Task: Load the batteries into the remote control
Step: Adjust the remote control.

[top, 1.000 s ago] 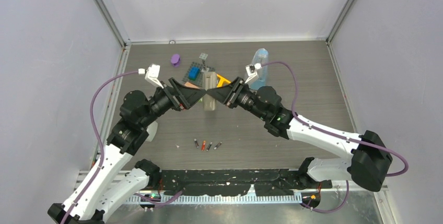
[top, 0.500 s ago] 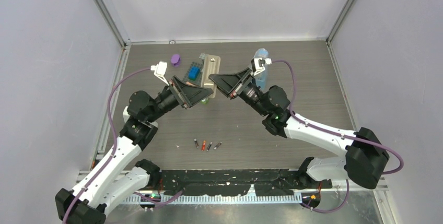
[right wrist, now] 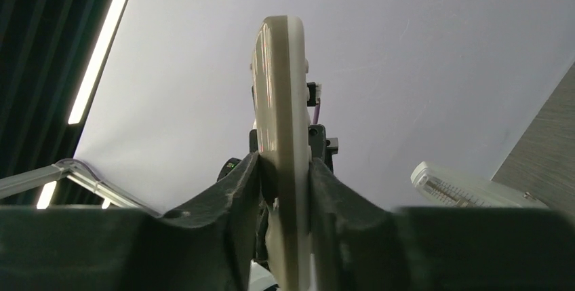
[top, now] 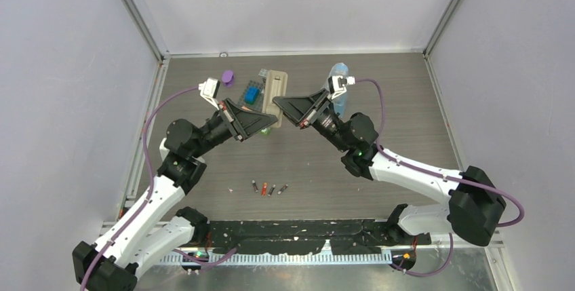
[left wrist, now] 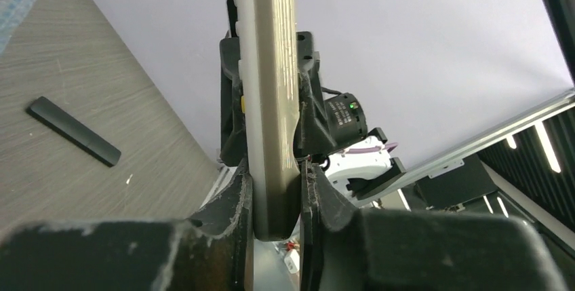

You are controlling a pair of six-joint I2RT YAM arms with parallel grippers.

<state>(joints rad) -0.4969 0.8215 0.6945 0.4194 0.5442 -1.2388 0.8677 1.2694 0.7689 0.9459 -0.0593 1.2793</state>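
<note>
Both arms hold the remote control (top: 274, 87) in the air above the far middle of the worktop (top: 407, 101). The left claw (left wrist: 274, 203) pinches its lower end, fingers pressed on both broad faces. The right claw (right wrist: 285, 189) pinches it the same way higher up, the remote standing edge-on in both wrist views.

The four batteries (top: 269, 188) lie in a short row near the middle of the near edge, well apart from the remote and untouched. A flat black strip (left wrist: 73, 140) lies on the worktop; whether it is the battery cover I cannot tell.

This looks like the reorienting step, before any loading. Next, one claw should probably let go while the other steadies the remote with its battery bay exposed. The freed arm would then reach to the near edge for one battery.
</note>
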